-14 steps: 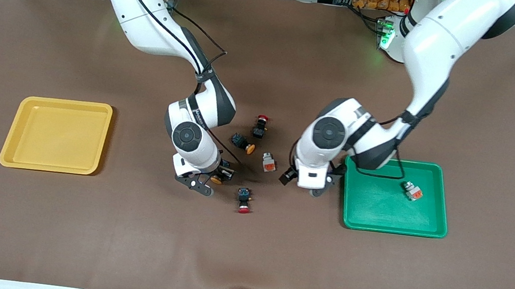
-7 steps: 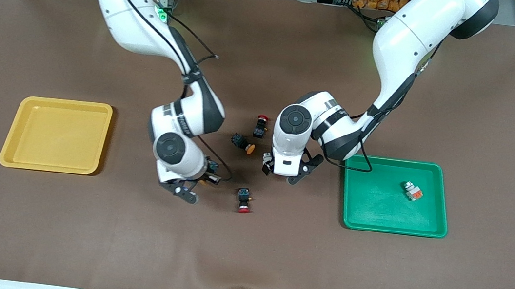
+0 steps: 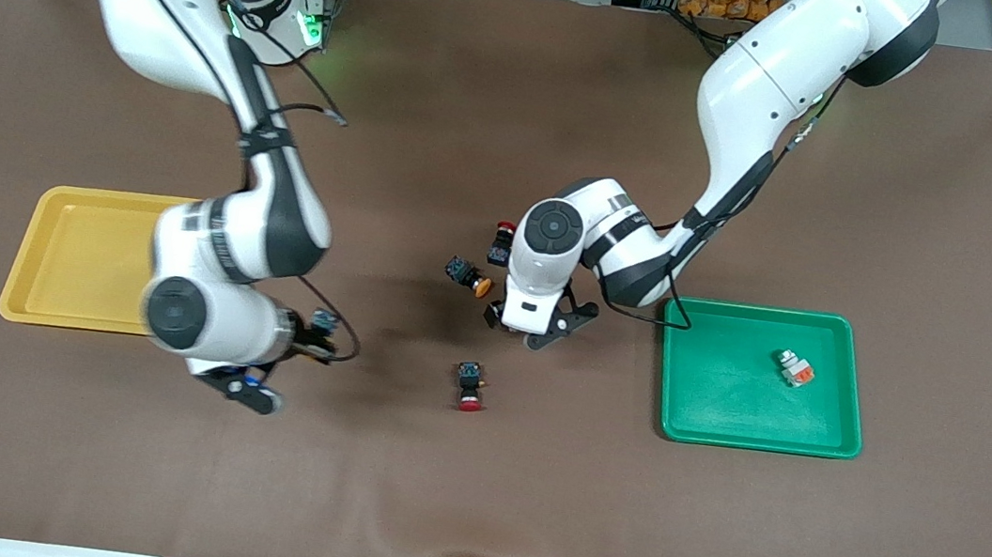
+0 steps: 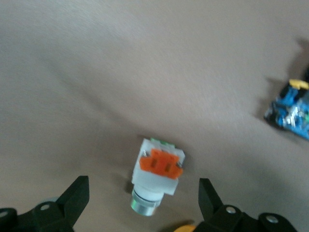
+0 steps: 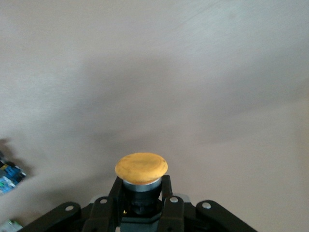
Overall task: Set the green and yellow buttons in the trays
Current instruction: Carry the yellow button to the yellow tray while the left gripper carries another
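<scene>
Moved since a second ago: right gripper (image 5: 141,203), clamped on a black-bodied switch with round orange-yellow cap (image 5: 141,168), now beside the shallow yellow plastic tray (image 3: 55,248). Left gripper (image 4: 144,209), jaws wide apart, empty, now hovers over a white-bodied switch with orange block (image 4: 158,173) lying on the brown table (image 3: 470,493). Second white-bodied switch (image 3: 795,367) sits in the green tray (image 3: 727,402), at 3 o'clock.
</scene>
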`<action>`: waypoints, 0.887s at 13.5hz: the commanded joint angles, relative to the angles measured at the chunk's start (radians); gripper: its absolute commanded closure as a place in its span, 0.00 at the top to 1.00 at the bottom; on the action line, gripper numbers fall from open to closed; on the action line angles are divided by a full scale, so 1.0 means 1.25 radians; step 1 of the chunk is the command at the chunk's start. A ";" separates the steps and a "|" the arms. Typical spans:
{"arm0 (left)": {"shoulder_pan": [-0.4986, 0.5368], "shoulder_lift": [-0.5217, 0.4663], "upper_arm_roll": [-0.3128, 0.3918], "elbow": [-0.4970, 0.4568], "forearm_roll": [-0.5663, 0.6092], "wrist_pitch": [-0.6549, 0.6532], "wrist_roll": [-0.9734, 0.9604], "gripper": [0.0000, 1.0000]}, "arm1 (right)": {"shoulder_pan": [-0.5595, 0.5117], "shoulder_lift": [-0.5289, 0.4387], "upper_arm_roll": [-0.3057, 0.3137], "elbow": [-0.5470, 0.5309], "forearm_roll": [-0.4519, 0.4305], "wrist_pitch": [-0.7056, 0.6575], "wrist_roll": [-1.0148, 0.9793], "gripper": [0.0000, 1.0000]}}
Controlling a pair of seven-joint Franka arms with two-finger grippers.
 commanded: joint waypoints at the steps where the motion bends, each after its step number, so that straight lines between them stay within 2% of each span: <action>1: -0.009 0.023 0.007 0.033 -0.001 0.002 0.046 1.00 | -0.065 -0.045 0.004 -0.018 0.004 -0.063 -0.137 0.00; 2: -0.009 0.024 0.009 0.033 -0.001 0.002 0.073 1.00 | -0.093 -0.055 0.000 -0.021 -0.015 -0.077 -0.186 0.00; 4: -0.007 0.027 0.014 0.032 -0.004 0.002 0.130 0.76 | -0.123 -0.070 -0.004 -0.037 -0.096 -0.106 -0.258 0.00; 5: -0.007 0.032 0.016 0.033 -0.004 0.003 0.135 0.66 | -0.138 -0.086 -0.004 -0.074 -0.135 -0.105 -0.262 0.00; 7: -0.007 0.036 0.017 0.033 -0.004 0.003 0.137 0.47 | -0.194 -0.106 -0.003 -0.133 -0.172 -0.095 -0.290 0.00; 8: -0.007 0.036 0.016 0.033 -0.005 0.003 0.137 0.28 | -0.221 -0.107 -0.003 -0.142 -0.173 -0.094 -0.348 0.00; 9: -0.007 0.034 0.016 0.033 -0.005 0.003 0.133 0.02 | -0.258 -0.107 -0.003 -0.143 -0.173 -0.085 -0.416 0.00; 12: 0.019 -0.008 0.016 0.031 0.000 -0.007 0.134 0.00 | -0.339 -0.109 -0.002 -0.199 -0.173 -0.019 -0.587 0.00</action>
